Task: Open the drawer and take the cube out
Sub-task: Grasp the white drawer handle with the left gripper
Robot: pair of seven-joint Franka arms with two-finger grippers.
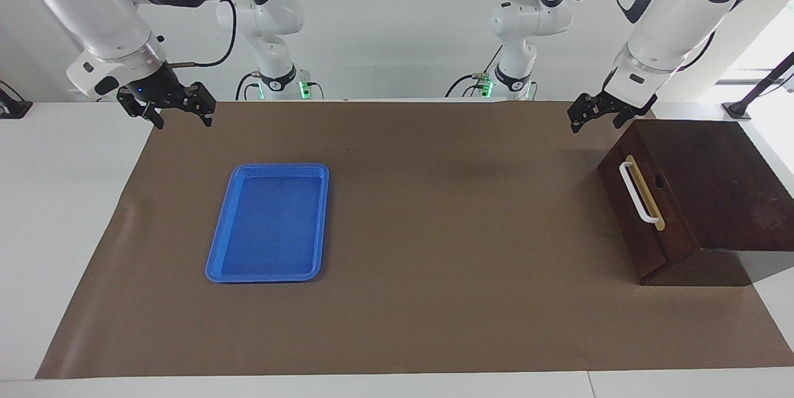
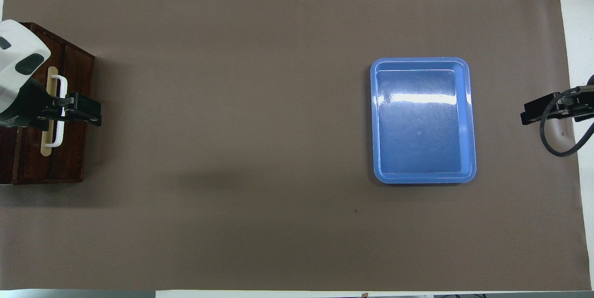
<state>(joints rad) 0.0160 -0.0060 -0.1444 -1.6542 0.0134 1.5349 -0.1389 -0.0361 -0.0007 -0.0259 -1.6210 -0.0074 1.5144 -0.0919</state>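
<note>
The dark brown drawer [image 1: 633, 230] is shut in the large dark box [image 1: 719, 187] at the left arm's end of the table. Its white bar handle [image 1: 639, 193] sits on a tan strip. It also shows in the overhead view [image 2: 76, 149]. The yellow cube is hidden. My left gripper [image 1: 597, 118] is open and empty, raised over the box's handle side. In the overhead view it [image 2: 95, 112] covers the handle [image 2: 58, 140]. My right gripper [image 1: 183, 114] is open and empty, raised over the mat's edge at the right arm's end.
A flat blue tray [image 1: 322, 218], empty, lies on the brown mat [image 1: 459, 230] toward the right arm's end; it also shows in the overhead view [image 2: 377, 117]. White table surface borders the mat.
</note>
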